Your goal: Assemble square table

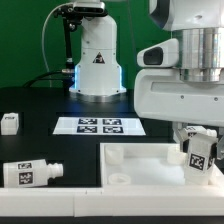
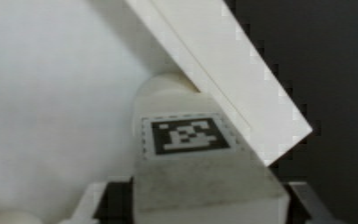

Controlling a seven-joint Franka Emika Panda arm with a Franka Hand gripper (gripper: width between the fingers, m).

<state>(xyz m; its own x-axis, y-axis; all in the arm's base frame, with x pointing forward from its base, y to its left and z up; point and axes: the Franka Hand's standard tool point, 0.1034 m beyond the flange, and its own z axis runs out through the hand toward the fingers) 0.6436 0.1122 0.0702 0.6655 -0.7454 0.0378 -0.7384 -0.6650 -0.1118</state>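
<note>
The white square table top (image 1: pixel 150 160) with its raised rim lies on the black table at the front of the exterior view. My gripper (image 1: pixel 199 150) hangs over its right part and is shut on a white peg leg (image 1: pixel 198 153) bearing a black-and-white tag, standing in the tray's front right corner. In the wrist view the leg (image 2: pixel 194 150) fills the space between my fingers (image 2: pixel 108 200), and the tray's rim (image 2: pixel 220 70) runs diagonally under its tip. A second leg (image 1: pixel 30 173) lies on its side at the front left. A third (image 1: pixel 9 122) sits at the far left.
The marker board (image 1: pixel 98 126) lies flat behind the tray. The robot's white base (image 1: pixel 93 55) stands at the back. A long white wall (image 1: pixel 50 205) runs along the front edge.
</note>
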